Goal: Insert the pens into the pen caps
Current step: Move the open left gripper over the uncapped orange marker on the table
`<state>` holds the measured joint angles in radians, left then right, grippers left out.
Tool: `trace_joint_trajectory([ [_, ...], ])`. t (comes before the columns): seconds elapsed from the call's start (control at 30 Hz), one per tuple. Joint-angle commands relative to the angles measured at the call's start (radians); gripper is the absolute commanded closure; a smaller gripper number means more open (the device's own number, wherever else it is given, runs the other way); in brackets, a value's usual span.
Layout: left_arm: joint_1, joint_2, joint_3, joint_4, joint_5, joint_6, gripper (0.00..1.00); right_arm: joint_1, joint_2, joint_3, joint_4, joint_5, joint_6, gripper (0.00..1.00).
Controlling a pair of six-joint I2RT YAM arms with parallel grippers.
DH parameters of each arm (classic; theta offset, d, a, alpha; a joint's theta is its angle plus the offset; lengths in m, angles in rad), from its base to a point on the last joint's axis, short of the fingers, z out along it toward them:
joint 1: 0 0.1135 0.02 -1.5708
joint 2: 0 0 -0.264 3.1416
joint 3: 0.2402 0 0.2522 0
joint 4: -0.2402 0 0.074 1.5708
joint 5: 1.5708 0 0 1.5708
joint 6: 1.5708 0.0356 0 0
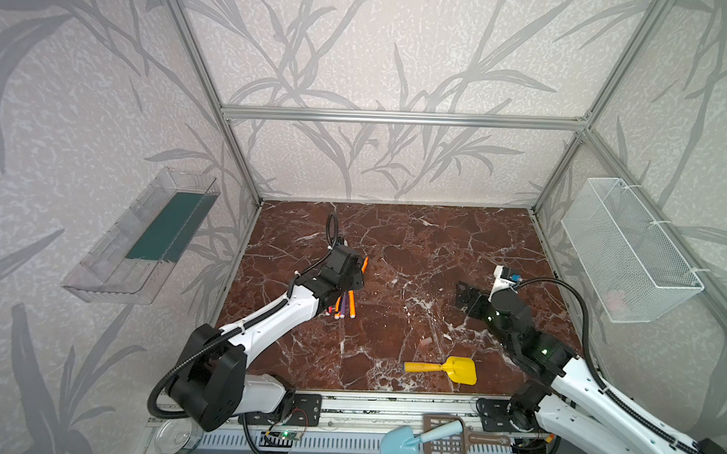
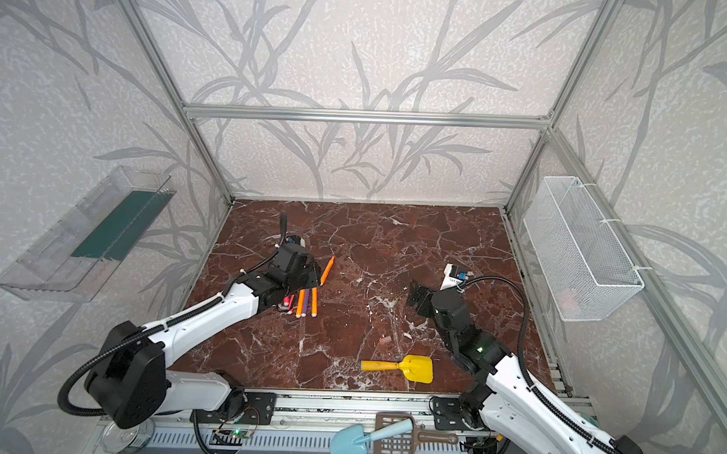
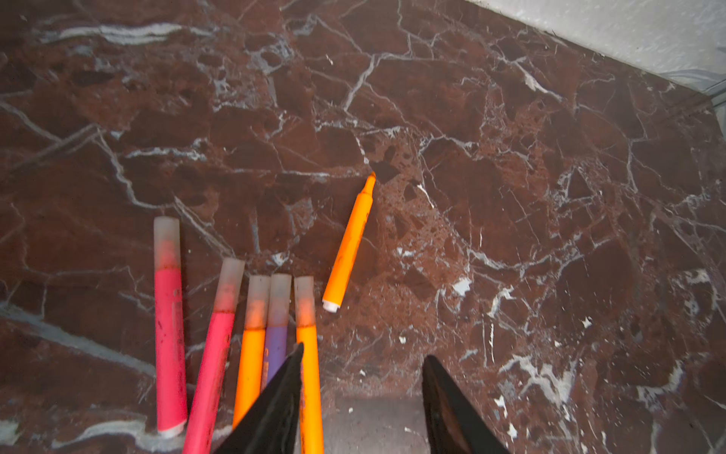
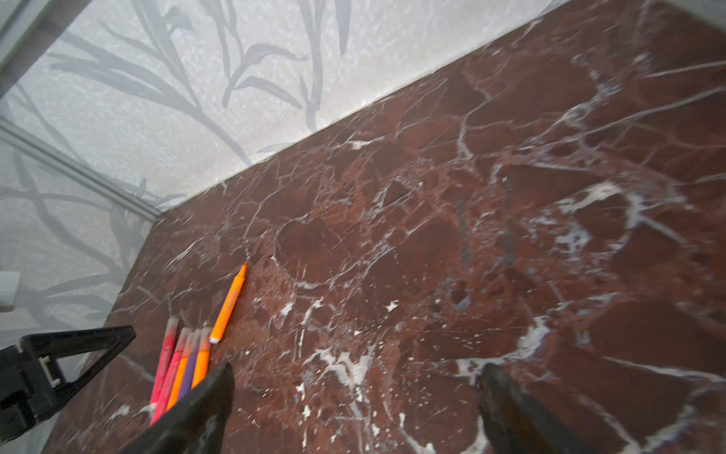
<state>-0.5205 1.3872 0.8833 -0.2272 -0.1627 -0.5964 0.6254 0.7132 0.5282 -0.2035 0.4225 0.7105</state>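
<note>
Our left jaws stand apart and hold nothing. They hang well above the five capped pens (image 3: 276,346), and one of them crosses an orange barrel in the left wrist view. Our right jaws are spread wide, also empty, and well apart from the pens. The last orange pen (image 3: 349,243) lies bare-tipped on the surface (image 3: 510,196), just beside the group.

What we take for its cap (image 1: 426,343) lies well apart from it, near the yellow shovel (image 1: 452,369).

If the left jaws come down close to the group, we could nudge the round barrels and roll them into the bare pen. The cap is small and pale among the white veins, so we judge it easy to miss or to squirt out of a pinch.

Only the top views show that cap and the shovel. Only the wrist views show the frosted caps seated on five tips, which the left arm hides from above.
</note>
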Motion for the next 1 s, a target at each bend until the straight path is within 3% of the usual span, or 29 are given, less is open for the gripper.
trace_joint_trajectory([
  [0.0,0.004,0.12,0.078,0.025,-0.06,0.137,0.49,-0.081,-0.015,0.0,-0.085,0.056,-0.125,0.02],
  [0.27,0.006,0.334,0.243,-0.12,-0.048,0.202,0.5,-0.302,0.046,-0.052,-0.043,-0.066,-0.167,0.01],
  [0.53,0.018,0.452,0.318,-0.168,0.039,0.206,0.5,-0.317,0.098,-0.057,-0.025,-0.085,-0.159,0.02],
  [0.97,0.025,0.568,0.404,-0.271,0.031,0.181,0.52,-0.319,0.025,-0.077,-0.038,-0.096,-0.156,0.02],
])
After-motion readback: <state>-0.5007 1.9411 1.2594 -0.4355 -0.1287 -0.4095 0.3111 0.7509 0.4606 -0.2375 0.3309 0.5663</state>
